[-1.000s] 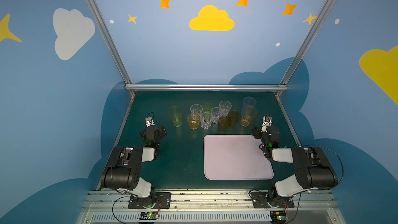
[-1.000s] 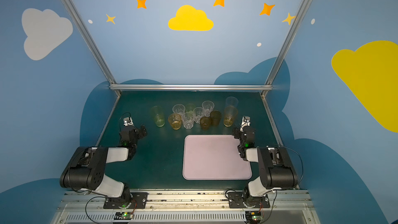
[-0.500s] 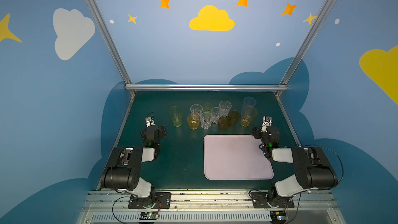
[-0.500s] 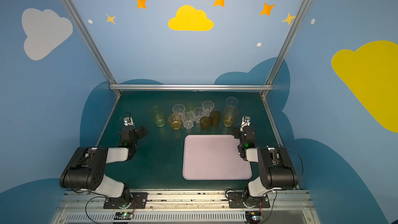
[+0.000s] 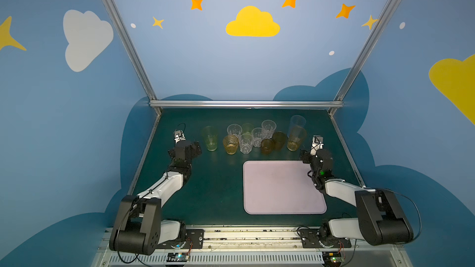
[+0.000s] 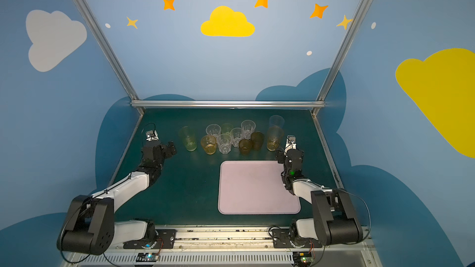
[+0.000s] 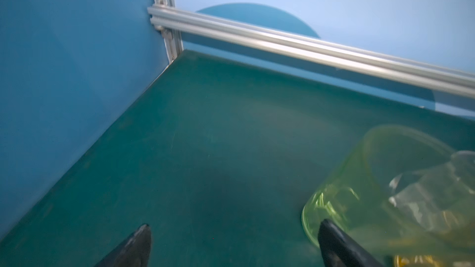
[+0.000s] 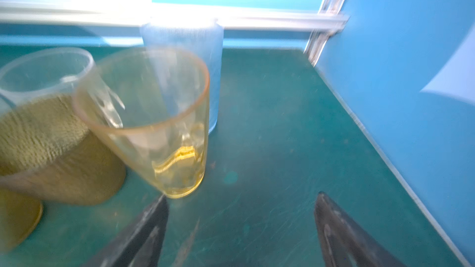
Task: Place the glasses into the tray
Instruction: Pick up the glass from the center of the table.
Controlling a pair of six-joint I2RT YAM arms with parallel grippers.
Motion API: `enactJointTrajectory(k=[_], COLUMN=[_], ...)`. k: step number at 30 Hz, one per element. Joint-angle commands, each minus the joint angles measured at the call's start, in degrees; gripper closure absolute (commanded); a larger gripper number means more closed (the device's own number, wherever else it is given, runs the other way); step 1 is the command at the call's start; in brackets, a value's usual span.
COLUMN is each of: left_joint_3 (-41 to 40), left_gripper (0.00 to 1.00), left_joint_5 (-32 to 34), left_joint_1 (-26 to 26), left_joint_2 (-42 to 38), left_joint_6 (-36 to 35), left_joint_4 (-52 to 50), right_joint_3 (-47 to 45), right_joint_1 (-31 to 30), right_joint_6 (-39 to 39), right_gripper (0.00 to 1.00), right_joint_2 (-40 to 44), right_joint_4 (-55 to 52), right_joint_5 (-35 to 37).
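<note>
Several glasses stand in a cluster at the back of the green table, all off the tray. The cluster runs from a tall green glass (image 5: pixel 210 138) (image 6: pixel 189 138) to a tall amber glass (image 5: pixel 296 138) and a pale blue glass (image 5: pixel 298 122). The lilac-pink tray (image 5: pixel 282 188) (image 6: pixel 258 188) lies bare at front right. My left gripper (image 5: pixel 195 148) (image 7: pixel 235 229) is open just left of the green glass (image 7: pixel 372 181). My right gripper (image 5: pixel 304 154) (image 8: pixel 241 201) is open just right of the amber glass (image 8: pixel 159 124), with nothing between its fingers.
Short clear glasses (image 5: pixel 246 143), an amber one (image 5: pixel 230 145) and brown ones (image 5: pixel 279 139) (image 8: pixel 51 150) crowd the middle of the cluster. Blue side walls and an aluminium rail (image 5: pixel 245 104) bound the table closely beside both grippers.
</note>
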State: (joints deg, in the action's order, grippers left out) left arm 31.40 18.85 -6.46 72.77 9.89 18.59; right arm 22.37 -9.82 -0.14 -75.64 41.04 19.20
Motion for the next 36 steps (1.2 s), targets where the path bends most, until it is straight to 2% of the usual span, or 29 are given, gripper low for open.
enactJointTrajectory(k=[1, 7, 9, 14, 19, 25, 31, 36], left_joint_3=[-1.0, -1.2, -1.0, 1.2, 3.2, 1.7, -0.7, -3.6], left_gripper=[0.00, 0.00, 0.00, 0.00, 0.00, 0.00, 0.00, 0.00], left_joint_5=[5.4, 12.6, 15.5, 16.6, 14.2, 7.5, 5.5, 0.8], left_joint_1=[-0.8, -3.7, -5.7, -7.8, -9.4, -12.9, -18.2, -22.1], left_joint_2=[-5.5, -13.8, -15.4, -17.9, -19.8, -23.2, -26.7, -25.0], left_joint_6=[3.9, 8.0, 9.0, 12.7, 14.5, 16.0, 16.5, 16.2], left_joint_4=[-5.5, -11.7, -13.6, -19.9, -25.7, -29.5, -30.6, -23.3], right_joint_3=[-0.1, 5.1, 6.8, 10.8, 13.6, 15.8, 17.5, 17.5], right_joint_1=[-0.7, -0.9, -1.3, -1.7, -1.5, -1.4, -1.6, -1.9], right_joint_6=[1.7, 10.3, 12.9, 21.2, 28.5, 32.4, 35.6, 36.3], right_gripper=[0.11, 0.11, 0.11, 0.11, 0.11, 0.11, 0.12, 0.12], right_joint_2=[3.8, 7.0, 8.5, 14.6, 22.4, 31.2, 35.4, 33.4], right_joint_4=[-5.6, -20.3, -25.4, -40.7, -57.8, -72.3, -78.3, -77.6], right_joint_5=[6.7, 11.3, 10.7, 6.1, -0.7, -8.4, -14.9, -19.2])
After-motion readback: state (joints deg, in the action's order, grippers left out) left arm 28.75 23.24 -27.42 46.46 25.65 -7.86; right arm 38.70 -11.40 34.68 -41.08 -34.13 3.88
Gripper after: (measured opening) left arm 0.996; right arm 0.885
